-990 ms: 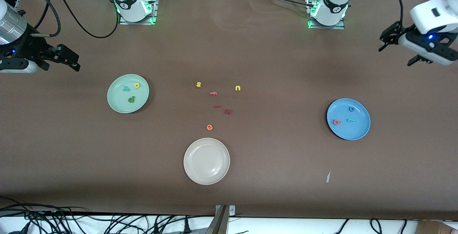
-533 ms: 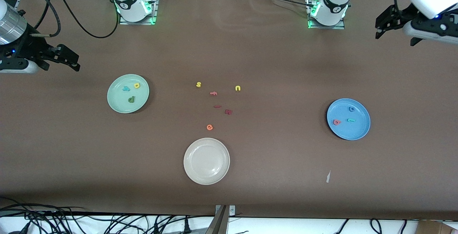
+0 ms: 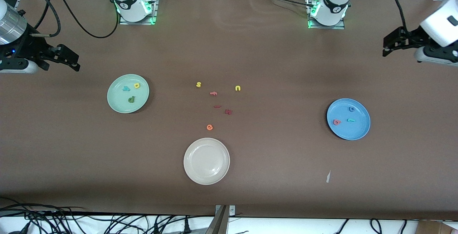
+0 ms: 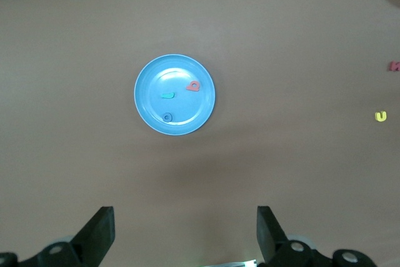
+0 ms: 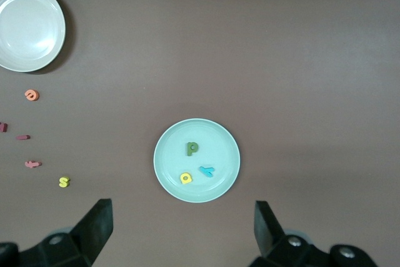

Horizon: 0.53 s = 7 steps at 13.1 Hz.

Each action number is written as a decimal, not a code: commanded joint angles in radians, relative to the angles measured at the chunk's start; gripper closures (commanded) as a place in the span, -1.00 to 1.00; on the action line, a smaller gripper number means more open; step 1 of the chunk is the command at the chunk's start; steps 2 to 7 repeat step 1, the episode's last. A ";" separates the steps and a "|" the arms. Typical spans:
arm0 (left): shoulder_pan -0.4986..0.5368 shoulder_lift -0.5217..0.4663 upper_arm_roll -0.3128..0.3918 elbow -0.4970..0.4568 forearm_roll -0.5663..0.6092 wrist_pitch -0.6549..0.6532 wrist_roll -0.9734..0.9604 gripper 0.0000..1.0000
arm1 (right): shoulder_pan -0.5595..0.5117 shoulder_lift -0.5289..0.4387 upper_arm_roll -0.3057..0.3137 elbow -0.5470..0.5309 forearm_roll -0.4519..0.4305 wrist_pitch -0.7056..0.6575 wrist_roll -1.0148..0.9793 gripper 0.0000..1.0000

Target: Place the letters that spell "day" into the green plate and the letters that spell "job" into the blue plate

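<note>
Shifting its open, empty left gripper (image 3: 388,46) clear of the blue plate (image 3: 361,133), where "job" is seen, while the open, empty right gripper (image 3: 71,60) is kept waiting near the green plate (image 3: 114,105) in which "day" lies, the sorting is judged complete

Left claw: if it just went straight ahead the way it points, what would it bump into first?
Probably only bare brown tabletop; the open left claw points down short of the round blue plate, though depth is unclear.

The small dark-red foam letters (image 3: 228,111) beside the pink foam f (image 3: 213,93) are too small to read.
</note>
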 commanded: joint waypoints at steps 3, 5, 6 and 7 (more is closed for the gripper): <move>-0.048 0.015 0.057 0.034 -0.025 -0.029 0.013 -1.00 | -0.012 -0.025 0.007 -0.020 -0.003 -0.003 -0.020 -1.00; -0.048 0.015 0.057 0.034 -0.025 -0.029 0.013 -1.00 | -0.012 -0.025 0.007 -0.020 -0.003 -0.003 -0.020 -1.00; -0.048 0.015 0.057 0.034 -0.025 -0.029 0.013 -1.00 | -0.012 -0.025 0.007 -0.020 -0.003 -0.003 -0.020 -1.00; -0.048 0.015 0.057 0.034 -0.025 -0.029 0.013 -1.00 | -0.012 -0.025 0.007 -0.020 -0.003 -0.003 -0.020 -1.00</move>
